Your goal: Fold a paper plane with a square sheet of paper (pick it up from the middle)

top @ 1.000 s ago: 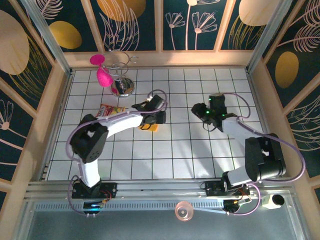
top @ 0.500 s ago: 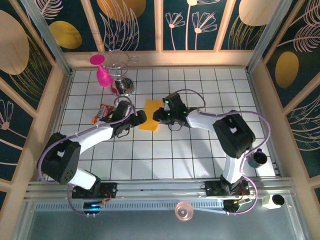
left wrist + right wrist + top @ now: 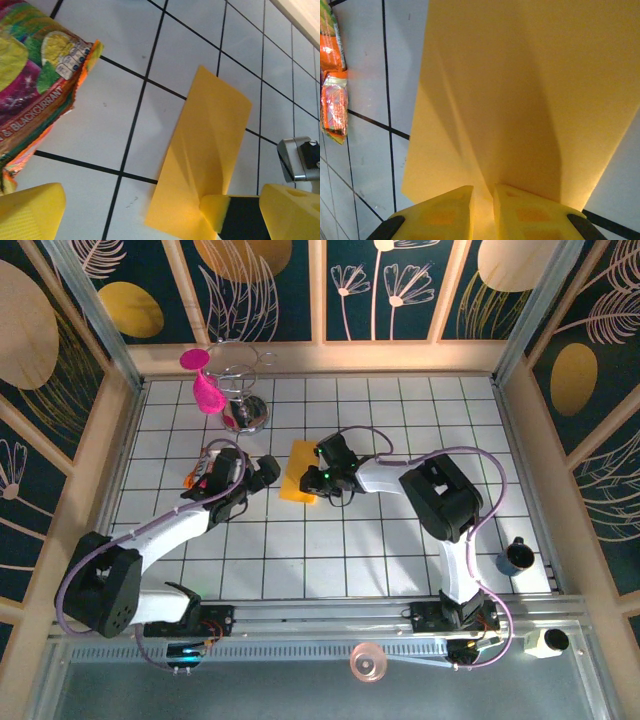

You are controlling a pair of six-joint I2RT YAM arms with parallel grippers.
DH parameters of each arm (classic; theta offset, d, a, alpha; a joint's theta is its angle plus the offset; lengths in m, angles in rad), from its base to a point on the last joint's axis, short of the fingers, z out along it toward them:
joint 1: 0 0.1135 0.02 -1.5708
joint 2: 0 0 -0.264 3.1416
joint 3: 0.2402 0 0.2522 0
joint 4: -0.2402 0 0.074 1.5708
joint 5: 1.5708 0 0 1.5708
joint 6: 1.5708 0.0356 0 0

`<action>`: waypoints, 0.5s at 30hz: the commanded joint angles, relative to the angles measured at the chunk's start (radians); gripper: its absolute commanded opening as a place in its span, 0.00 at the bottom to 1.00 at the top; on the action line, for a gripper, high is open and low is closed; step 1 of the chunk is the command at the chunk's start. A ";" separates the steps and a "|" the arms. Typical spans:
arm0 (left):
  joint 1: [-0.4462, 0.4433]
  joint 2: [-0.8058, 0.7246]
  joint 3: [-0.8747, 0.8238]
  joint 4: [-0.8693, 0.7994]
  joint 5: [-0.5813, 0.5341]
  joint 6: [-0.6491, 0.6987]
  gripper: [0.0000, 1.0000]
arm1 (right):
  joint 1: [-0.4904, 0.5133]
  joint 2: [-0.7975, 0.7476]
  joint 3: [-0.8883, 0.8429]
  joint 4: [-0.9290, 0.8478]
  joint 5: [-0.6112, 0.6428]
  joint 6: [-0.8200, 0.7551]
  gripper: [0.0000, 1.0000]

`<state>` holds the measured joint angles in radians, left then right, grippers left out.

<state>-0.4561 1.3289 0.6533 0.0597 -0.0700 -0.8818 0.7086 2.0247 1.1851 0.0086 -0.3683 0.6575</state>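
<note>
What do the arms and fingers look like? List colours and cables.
The left arm and right arm have white links and black joints, each with a loose lilac cable. The fingers are yellow blocks with black backing.

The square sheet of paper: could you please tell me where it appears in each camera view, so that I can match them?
Top external: the square sheet of paper lies just left of the picture's centre.
Left wrist: the paper slants from right of centre to the bottom centre.
Right wrist: the paper covers most of the frame.
Shared landmark: the snack packet, left of the paper in all three.
</note>
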 commanded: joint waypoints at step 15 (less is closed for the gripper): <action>0.006 0.123 -0.033 0.285 0.404 -0.025 0.93 | -0.075 -0.259 -0.171 0.053 -0.105 -0.092 0.18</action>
<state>-0.4561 1.4307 0.6441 0.2413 0.2245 -0.8738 0.6342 1.8374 0.9905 0.0002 -0.4274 0.4740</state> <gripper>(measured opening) 0.937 0.174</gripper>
